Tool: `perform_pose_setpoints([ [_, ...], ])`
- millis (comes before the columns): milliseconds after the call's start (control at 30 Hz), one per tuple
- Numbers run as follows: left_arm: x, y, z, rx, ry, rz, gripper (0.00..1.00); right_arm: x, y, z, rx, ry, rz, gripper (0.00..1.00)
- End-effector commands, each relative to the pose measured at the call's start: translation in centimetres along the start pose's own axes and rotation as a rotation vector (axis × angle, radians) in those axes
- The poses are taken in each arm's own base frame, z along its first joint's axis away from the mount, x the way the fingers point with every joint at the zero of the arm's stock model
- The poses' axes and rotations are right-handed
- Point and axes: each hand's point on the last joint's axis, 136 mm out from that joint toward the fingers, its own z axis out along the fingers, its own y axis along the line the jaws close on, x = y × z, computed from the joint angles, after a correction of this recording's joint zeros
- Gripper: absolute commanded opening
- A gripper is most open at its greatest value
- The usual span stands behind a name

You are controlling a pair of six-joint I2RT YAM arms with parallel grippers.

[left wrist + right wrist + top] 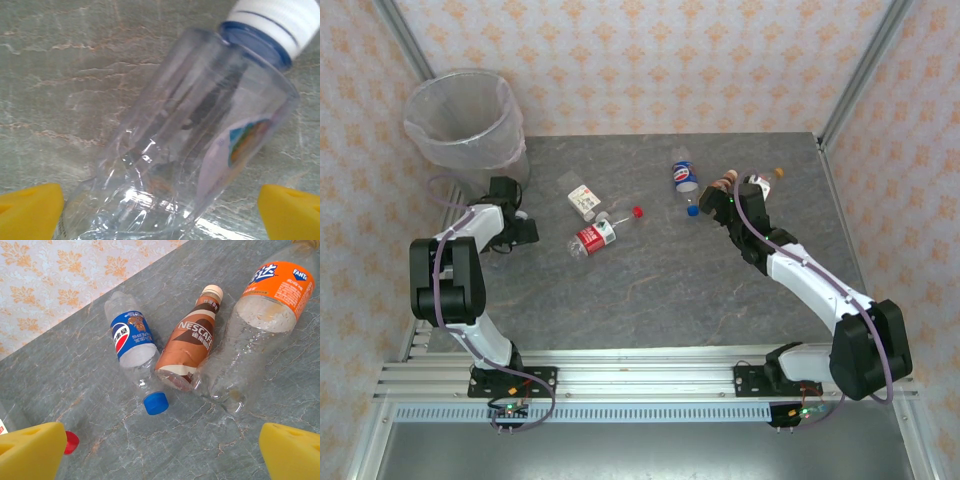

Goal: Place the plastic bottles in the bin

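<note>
The left arm [445, 285] rises from its base at the near rail and folds back on itself. It holds the left claw [515, 218] low over the bench [660, 300], close to the foot of the bin. In the wrist view this claw is open, its yellow fingertips [30, 212] spread wide. A clear bottle [200, 130] lies slantwise between them (white cap, blue neck ring, a small label too blurred to read).

The right arm [810, 280] reaches far and to the left, bent sharply at the elbow. The right claw [162, 452] is also spread open, with nothing between its pads.

Just beyond the right claw, three bottles lie side by side on the bench:
- A blue-label bottle [131, 337] has a blue cap, a round red-white-blue logo and Chinese characters.
- A brown bottle [192, 342] reads "NESCAFÉ" and touches the bottle next to it.
- That next one, an orange-label bottle [275, 287], is marked "FANTA".

Mid-bench lie a red-label bottle [592, 238] and a white-green bottle [583, 202], their print too small to read.

Farthest off, the bin [470, 150] stands at the far left corner, lined with a clear bag.
</note>
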Motion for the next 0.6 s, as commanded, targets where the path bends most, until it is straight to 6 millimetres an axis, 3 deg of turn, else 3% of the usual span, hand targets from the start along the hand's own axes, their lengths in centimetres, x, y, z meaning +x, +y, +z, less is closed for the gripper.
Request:
perform_pose_setpoints([
  [0, 0.1, -2.9, -0.9, 0.097, -0.030, 0.050, 1.00, -1.3, 0.1, -0.2, 0.006, -0.046, 0.008, 0.99],
  [100, 0.3, -4.6, -1.4, 0.092, -0.053, 0.102, 1.00, -1.3, 0.1, -0.1, 0.006, -0.047, 0.011, 0.99],
  [267, 0.5, -3.4, 0.7, -0.050, 0.024, 0.122, 1.00, -1.3, 0.2, 0.0, 0.002, -0.042, 0.004, 0.99],
  [567, -1.1, -4.3, 1.7, -0.046, 0.007, 0.096, 0.95, -1.5, -0.3, -0.7, 0.017, -0.061, -0.005, 0.99],
])
